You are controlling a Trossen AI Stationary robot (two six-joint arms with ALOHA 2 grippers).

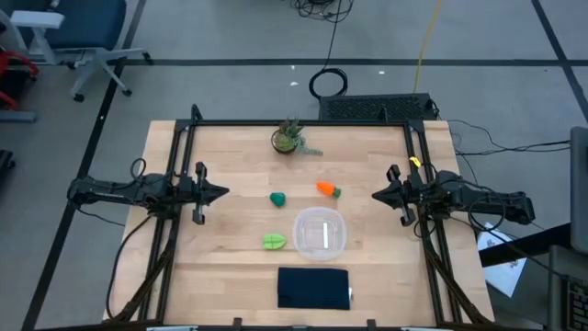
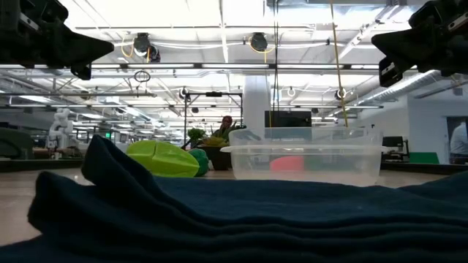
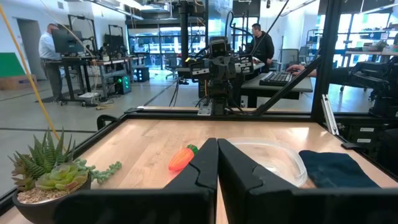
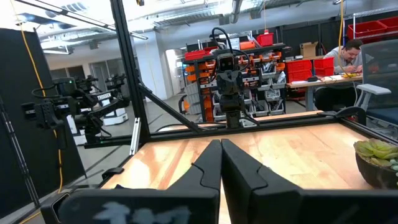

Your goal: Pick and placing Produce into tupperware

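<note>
**Both arms parked at the table edges, produce not yet in the container**

The left gripper (image 1: 220, 193) is held at the left edge of the table and the right gripper (image 1: 377, 195) at the right edge, each with its fingers pressed together on nothing. Both are kept well apart from the objects, which is judged to be a waiting posture that leaves the middle of the table free.

The tupperware (image 1: 320, 233) is set near the centre of the wooden table (image 1: 230, 248), toward its front. It is a shallow, clear plastic tub with rounded corners and a raised rim, and nothing is seen inside it. Its thin transparent wall is expected to be light and easily pushed aside by a careless release.

The three toy pieces are spread around it, none touching it. The dark green lump (image 1: 277, 198) is placed behind and to the left of the tub; it is smooth and rounded, so it may roll when nudged. The carrot (image 1: 327, 189), orange and tapered with a green tip, is laid just behind the tub. The thick lime-green leafy piece (image 1: 274, 242) is laid just beside the tub's left wall.

A dark folded cloth pad (image 1: 313, 287) is spread in front of the tub, and a potted succulent (image 1: 288, 138) is stood at the far edge.
</note>
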